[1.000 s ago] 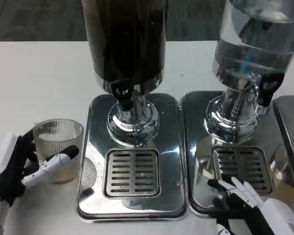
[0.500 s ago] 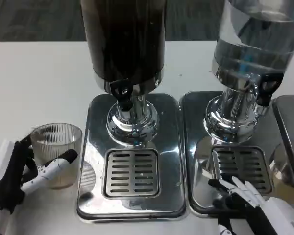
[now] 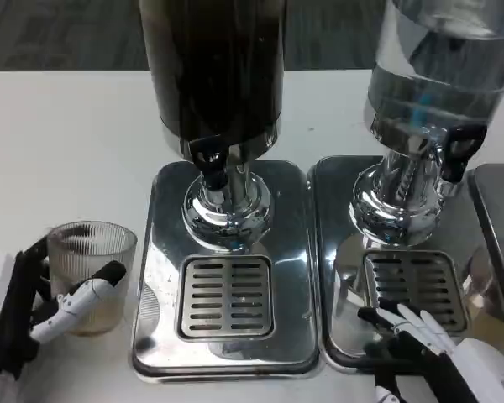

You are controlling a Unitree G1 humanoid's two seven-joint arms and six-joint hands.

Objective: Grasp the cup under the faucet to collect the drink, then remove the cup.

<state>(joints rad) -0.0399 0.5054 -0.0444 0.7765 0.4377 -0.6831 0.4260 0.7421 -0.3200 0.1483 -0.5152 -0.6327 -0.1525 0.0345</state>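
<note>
A ribbed clear cup [image 3: 92, 273] stands on the white table, left of the dark dispenser's drip tray [image 3: 227, 273]. My left hand [image 3: 34, 306] grips the cup, thumb across its front and fingers behind it. The dark drink dispenser [image 3: 212, 71] has its black faucet [image 3: 210, 164] above the slotted grate [image 3: 227, 295]. My right hand [image 3: 424, 348] lies at the lower right, fingers spread over the front of the second tray, holding nothing.
A clear water dispenser [image 3: 441, 71] with its own faucet [image 3: 458, 151] stands on the right tray [image 3: 344, 252]. Another tray's edge [image 3: 500, 218] shows at the far right. White table [image 3: 59, 143] lies open at the left.
My left hand has drawn the cup down and slightly left, toward the table's front edge and away from the drip tray. The right hand has stayed put.
</note>
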